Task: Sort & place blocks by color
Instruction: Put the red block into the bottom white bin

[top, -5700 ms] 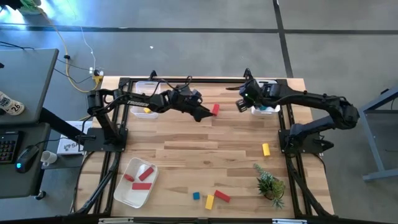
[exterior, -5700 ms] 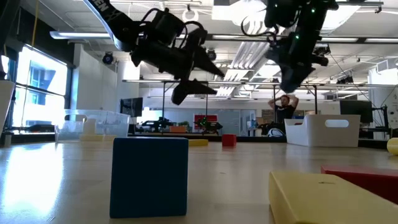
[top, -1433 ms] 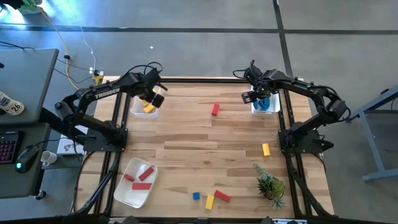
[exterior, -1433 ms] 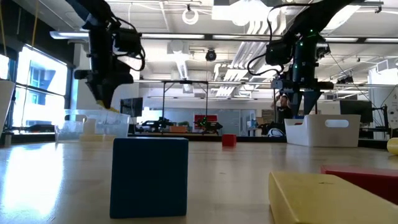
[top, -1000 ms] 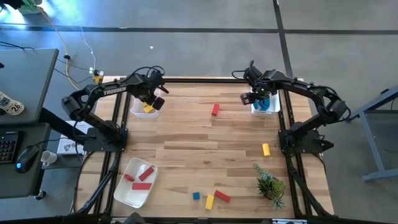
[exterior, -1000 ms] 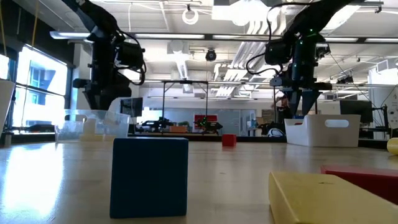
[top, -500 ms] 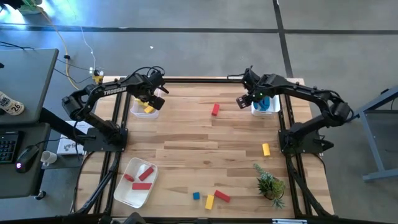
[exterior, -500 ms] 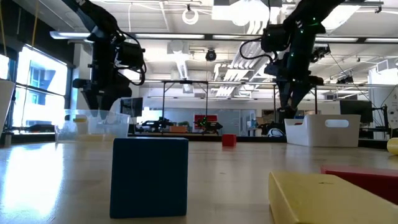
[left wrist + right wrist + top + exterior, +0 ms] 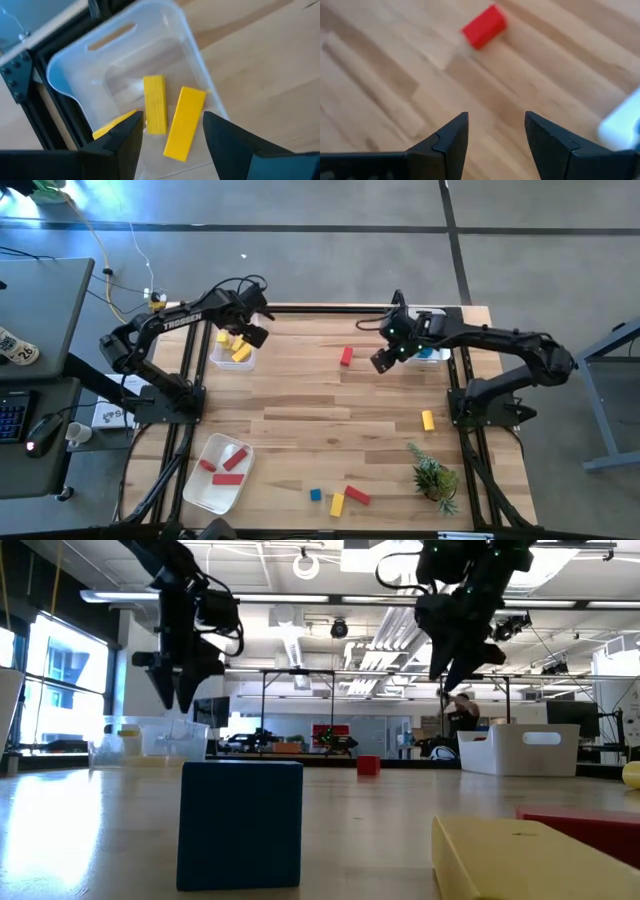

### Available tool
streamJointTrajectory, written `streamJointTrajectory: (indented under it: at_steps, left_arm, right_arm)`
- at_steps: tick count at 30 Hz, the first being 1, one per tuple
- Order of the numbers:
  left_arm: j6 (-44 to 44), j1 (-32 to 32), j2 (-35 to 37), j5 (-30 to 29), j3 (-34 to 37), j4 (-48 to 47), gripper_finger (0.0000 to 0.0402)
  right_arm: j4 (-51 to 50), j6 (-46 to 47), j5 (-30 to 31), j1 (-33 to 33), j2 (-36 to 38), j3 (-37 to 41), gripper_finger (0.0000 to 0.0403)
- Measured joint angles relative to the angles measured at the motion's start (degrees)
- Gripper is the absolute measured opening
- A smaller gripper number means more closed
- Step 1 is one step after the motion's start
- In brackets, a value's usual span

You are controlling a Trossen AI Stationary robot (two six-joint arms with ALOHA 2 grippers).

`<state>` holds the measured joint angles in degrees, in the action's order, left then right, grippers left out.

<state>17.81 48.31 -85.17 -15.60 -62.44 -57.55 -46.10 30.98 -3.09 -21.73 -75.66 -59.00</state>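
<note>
Over far-left clear bin [image 9: 190,55]: left gripper [image 9: 172,132] jaws apart, empty; yellow blocks [image 9: 184,121] lie inside, sorted. Right gripper [image 9: 496,132] jaws apart, empty, near mid-table red block [image 9: 484,26], probably next pick.

Small green plant [image 9: 433,478] on the wooden table [image 9: 300,420]; person [image 9: 461,718] far behind.

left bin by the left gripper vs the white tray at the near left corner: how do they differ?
The clear bin holds yellow blocks; the white tray holds red blocks. The bin is deep-walled and see-through, the tray shallow and opaque. The open left gripper hangs over the bin; no gripper is near the tray. Both hold a single colour.
</note>
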Motion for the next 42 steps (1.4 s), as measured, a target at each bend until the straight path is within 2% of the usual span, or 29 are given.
streamJointTrajectory:
  at_steps: [4,9,13,19,26,28,34,37,42]
  left_arm:
    - [0.01,-1.48,0.05,1.27,-3.02,-0.5,0.0193]
    - [0.33,-4.24,0.05,6.95,-6.2,-0.43,0.0191]
    - [1.0,-7.64,0.05,10.16,-7.38,-0.05,0.0191]
    - [3.82,-13.64,0.09,10.57,-7.44,0.54,0.0192]
    - [6.06,-19.5,0.09,10.65,-7.44,1.98,0.0189]
    - [6.04,-20.69,0.09,10.65,-7.44,2.47,0.0189]
    - [6.04,-22.79,0.09,10.59,-7.44,2.96,0.0188]
    - [5.86,-23.32,0.09,10.46,-7.44,2.98,0.0188]
    - [4.01,-23.36,0.09,10.35,-7.44,2.98,0.0189]
  right_arm:
    - [2.16,0.11,0.02,3.81,0.0,0.0,0.0181]
    - [3.14,2.06,-0.05,7.28,-0.17,0.0,0.0181]
    - [3.18,0.01,1.42,8.95,-0.44,0.0,0.0181]
    - [6.09,-2.42,5.14,9.91,-0.55,0.0,0.0181]
    - [11.62,-2.92,5.5,9.61,-0.56,0.0,0.0182]
    - [12.16,-2.96,3.7,9.65,-0.56,0.0,0.0182]
    - [14.7,-0.66,-7.59,10.82,-0.57,0.0,0.0181]
    - [16.09,-0.49,-9.48,13.49,-0.57,0.0,0.0181]
    - [18.55,1.55,-9.03,20.18,-0.56,0.0,0.0182]
